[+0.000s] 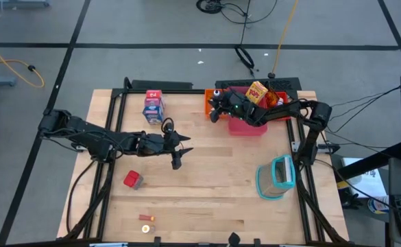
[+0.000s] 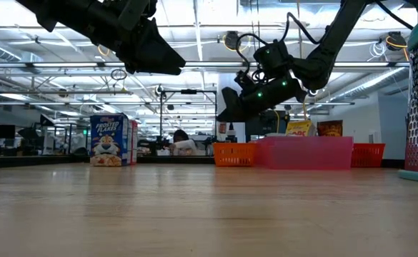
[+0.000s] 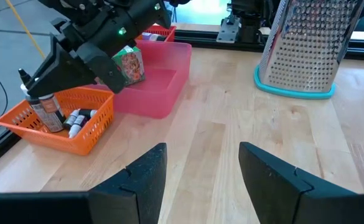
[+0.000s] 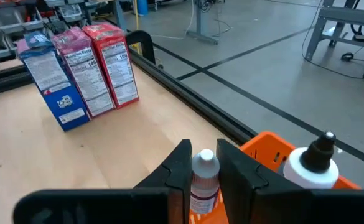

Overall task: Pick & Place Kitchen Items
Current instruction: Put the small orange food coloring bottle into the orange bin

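a: right claw (image 4: 203, 165) pinches a small bottle (image 4: 201, 180) over the orange basket (image 3: 76, 121)'s rim.
b: a thin grip; it may slip and drop outside onto the counter (image 1: 214, 178).
a: left claw (image 3: 197, 171) hovers spread mid-counter.

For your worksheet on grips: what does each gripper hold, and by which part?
The right gripper pinches a small white-capped bottle just below its cap, over the orange basket. The left gripper holds nothing.
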